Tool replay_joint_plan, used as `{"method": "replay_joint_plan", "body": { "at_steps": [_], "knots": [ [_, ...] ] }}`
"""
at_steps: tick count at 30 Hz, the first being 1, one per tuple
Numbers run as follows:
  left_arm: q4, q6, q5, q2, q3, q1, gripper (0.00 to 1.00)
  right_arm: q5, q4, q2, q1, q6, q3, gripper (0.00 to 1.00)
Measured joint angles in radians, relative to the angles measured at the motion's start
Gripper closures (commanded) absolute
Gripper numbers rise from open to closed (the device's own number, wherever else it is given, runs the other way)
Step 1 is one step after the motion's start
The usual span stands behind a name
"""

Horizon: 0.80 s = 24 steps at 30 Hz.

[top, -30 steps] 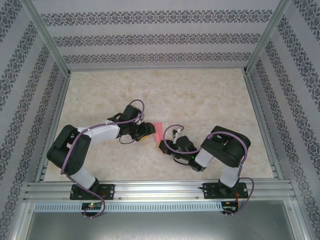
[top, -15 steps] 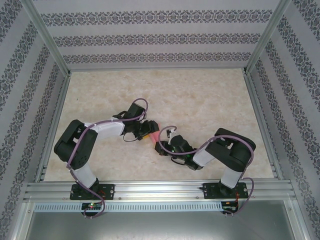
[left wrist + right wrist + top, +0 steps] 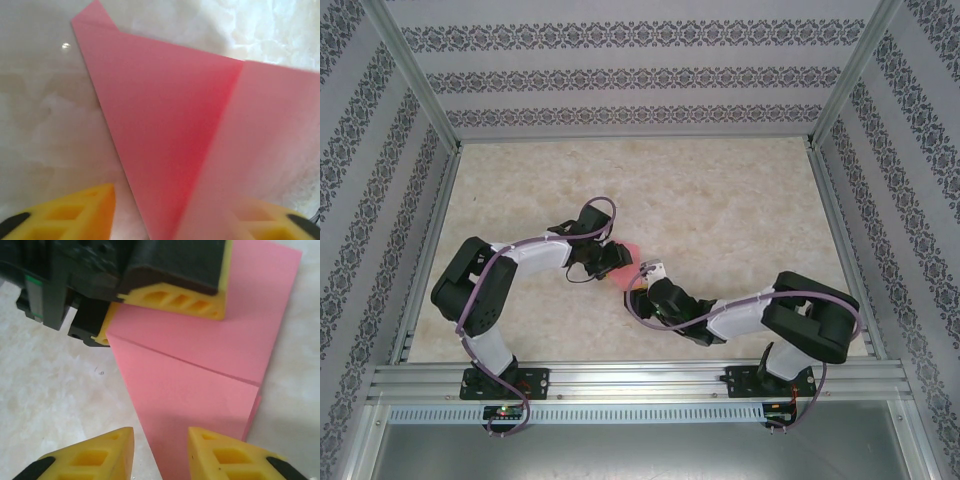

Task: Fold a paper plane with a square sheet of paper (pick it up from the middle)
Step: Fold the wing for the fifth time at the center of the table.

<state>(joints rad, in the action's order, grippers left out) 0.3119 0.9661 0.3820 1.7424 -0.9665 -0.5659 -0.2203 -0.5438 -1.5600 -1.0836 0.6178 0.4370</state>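
Observation:
The pink-red sheet of paper (image 3: 630, 256) lies on the table, folded into a pointed, layered shape with a raised flap (image 3: 170, 125). My left gripper (image 3: 612, 262) sits low over its left side, open (image 3: 172, 212). One yellow finger (image 3: 80, 215) is on bare table and the other lies behind the lifted translucent flap. My right gripper (image 3: 638, 296) is just in front of the paper, open (image 3: 160, 440), and the paper's narrow end (image 3: 200, 390) runs between its fingers. In the right wrist view a left finger pad (image 3: 175, 300) rests on the paper's far part.
The beige marbled table (image 3: 740, 210) is ringed by metal frame rails (image 3: 630, 380) and patterned walls. Both arms crowd the middle, their wrists almost touching. Purple cables loop over each arm.
The right arm has stretched left, bringing its gripper up to the paper's near end. The left gripper has stayed over the paper, which now shows less from above.

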Motion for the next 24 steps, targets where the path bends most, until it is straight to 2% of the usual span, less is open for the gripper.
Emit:
{"method": "replay_joint_plan", "body": {
  "at_steps": [3,9,15,24],
  "knots": [
    [0.007,0.000,0.000,0.000,-0.011,0.000,0.70,-0.082,0.081,0.024,-0.033,-0.084,0.020,0.62],
    [0.024,-0.005,-0.005,0.000,-0.019,0.000,0.81,-0.229,0.234,0.026,-0.108,-0.250,0.080,0.60],
    [0.030,-0.007,-0.006,0.001,-0.021,0.000,0.82,-0.369,0.303,-0.025,-0.200,-0.383,0.153,0.58],
    [0.042,-0.008,-0.006,0.001,-0.027,0.000,0.82,-0.506,0.359,-0.142,-0.219,-0.458,0.234,0.65]
  ]
}}
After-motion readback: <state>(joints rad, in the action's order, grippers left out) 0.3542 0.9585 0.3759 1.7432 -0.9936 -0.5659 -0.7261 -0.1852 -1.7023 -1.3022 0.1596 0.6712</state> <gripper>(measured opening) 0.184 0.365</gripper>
